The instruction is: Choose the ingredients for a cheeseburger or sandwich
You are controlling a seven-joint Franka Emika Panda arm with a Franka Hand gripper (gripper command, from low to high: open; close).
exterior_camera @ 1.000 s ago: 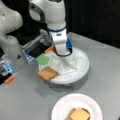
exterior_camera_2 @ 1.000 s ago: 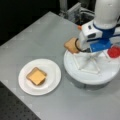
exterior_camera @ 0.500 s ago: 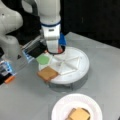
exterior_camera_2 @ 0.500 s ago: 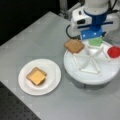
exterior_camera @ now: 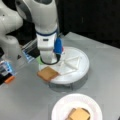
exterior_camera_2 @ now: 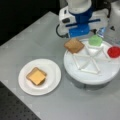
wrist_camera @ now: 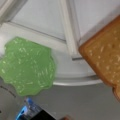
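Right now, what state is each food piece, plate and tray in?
Tan-brown toast square: flat, overhanging tray rim.
Green lettuce piece: flat in tray compartment.
Red tomato disc: flat in tray compartment.
Yellow cheese square: topping stack on white paper plate.
White divided tray: several compartments empty.

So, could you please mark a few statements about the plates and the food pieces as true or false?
1. The paper plate holds a stack topped by a yellow cheese square. True.
2. The red tomato disc lies on the paper plate. False: it sits in a compartment of the divided white tray.
3. A toast square lies at the tray's edge and overhangs the rim. True.
4. The green lettuce piece rests on top of the toast square. False: in the wrist view they lie apart, a divider between them.
5. The gripper is over the paper plate. False: it hangs over the tray, near lettuce and toast.
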